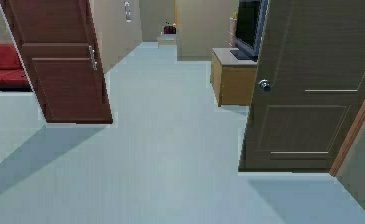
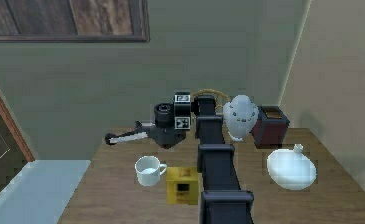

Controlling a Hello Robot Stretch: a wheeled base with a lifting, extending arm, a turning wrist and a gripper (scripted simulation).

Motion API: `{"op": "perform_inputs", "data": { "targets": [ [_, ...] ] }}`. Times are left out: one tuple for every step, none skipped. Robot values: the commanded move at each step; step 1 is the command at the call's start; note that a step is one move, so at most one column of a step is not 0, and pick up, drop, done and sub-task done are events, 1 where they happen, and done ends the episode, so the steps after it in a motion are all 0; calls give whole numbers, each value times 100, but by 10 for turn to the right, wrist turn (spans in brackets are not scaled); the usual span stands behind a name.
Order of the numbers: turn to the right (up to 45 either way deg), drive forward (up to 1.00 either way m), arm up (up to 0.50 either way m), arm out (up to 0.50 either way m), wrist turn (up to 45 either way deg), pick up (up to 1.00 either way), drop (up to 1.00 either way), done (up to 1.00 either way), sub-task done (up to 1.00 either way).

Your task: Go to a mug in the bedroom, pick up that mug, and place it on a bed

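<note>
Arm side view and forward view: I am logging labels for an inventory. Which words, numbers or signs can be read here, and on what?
Nothing can be read as text.
Yellow box: a dark mark on its top, too small to read.
White squares on the arm: black patterns, not words or numbers.
Door with the round knob and wooden cabinet in the forward view: no print seen.

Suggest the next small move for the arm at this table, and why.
Probably bring the gripper toward the white mug. In the arm side view the mug stands on the wooden table, below and slightly right of the fingers in the picture, with a yellow box between it and the arm. Whether that gap is height or reach, I cannot tell, so move in small steps.
</note>
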Motion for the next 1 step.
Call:
{"op": "perform_inputs", "data": {
  "targets": [
    [0,0,0,0,270,0,0,0,0]
  ]
}}
